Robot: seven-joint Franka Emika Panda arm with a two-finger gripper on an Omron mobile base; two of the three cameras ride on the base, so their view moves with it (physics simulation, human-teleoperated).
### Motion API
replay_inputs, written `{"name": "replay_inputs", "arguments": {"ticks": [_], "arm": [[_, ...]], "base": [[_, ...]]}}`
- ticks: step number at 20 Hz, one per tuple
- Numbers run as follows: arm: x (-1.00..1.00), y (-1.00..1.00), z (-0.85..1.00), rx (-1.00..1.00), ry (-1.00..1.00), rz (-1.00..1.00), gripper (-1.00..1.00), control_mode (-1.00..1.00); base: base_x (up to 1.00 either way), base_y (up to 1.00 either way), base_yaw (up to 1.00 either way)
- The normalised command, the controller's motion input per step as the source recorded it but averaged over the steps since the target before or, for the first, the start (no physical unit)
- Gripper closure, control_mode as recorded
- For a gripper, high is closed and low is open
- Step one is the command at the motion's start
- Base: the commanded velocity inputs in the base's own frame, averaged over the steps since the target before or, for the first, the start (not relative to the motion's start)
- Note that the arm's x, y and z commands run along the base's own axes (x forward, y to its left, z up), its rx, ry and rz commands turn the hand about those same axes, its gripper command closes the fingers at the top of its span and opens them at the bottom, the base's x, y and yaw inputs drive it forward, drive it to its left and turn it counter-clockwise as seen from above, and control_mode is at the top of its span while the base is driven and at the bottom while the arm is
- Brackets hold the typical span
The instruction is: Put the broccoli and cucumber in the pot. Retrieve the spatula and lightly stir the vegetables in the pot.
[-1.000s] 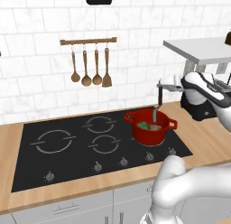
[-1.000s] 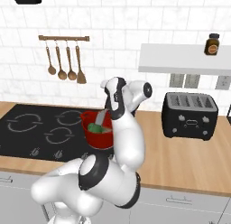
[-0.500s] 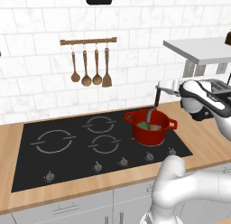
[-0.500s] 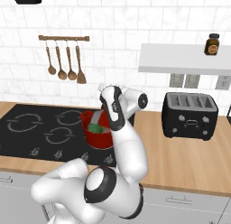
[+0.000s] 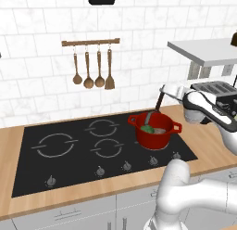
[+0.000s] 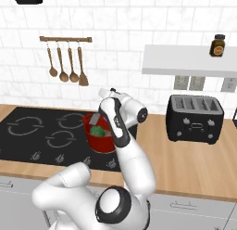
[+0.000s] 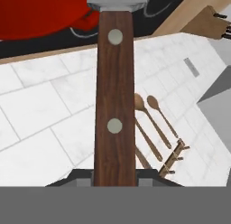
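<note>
The end effector (image 5: 163,91) is clenched on the spatula (image 5: 155,112), gripping the dark-brown handle high up, and the hand view puts that handle (image 7: 114,101) dead centre, two pale rivets showing, pinched between the fingertips at the bottom edge. The grey blade dips down inside the pot (image 5: 155,137), which sits on the right side of the black cooktop (image 5: 69,155), itself set into the wooden table (image 5: 208,145). Inside the red rim there's green: the broccoli (image 6: 97,130) shows as a dark clump, and a pale greyish piece to its right looks like the cucumber (image 5: 148,129), though how it lies is hard to tell. On the wall behind, wooden spoons (image 5: 88,71) and a wooden spatula hang from a rail (image 5: 90,41). Off to the right, a black toaster (image 6: 194,118) stands on the table, well apart from the pot, under a shelf (image 6: 185,62) with a small jar (image 6: 217,45).
</note>
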Motion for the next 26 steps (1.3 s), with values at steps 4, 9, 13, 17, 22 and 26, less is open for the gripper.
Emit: {"name": "replay_inputs", "arguments": {"ticks": [4,9,13,17,22,26], "arm": [[0.25,-0.16,-0.23,-0.15,-0.05,0.00,1.00,-1.00],[0.25,-0.31,-0.24,-0.19,0.00,0.02,1.00,-1.00],[0.12,-0.34,-0.16,-0.13,0.00,0.01,1.00,-1.00],[0.02,-0.31,-0.06,-0.14,0.00,0.06,1.00,-1.00],[0.00,-0.38,0.00,-0.14,0.00,0.10,1.00,-1.00],[0.05,-0.24,0.00,-0.11,-0.02,0.11,1.00,-1.00]], "base": [[0.00,0.00,0.00],[0.00,0.00,0.00],[0.00,0.00,0.00],[0.00,0.00,0.00],[0.00,0.00,0.00],[0.00,0.00,0.00]]}}
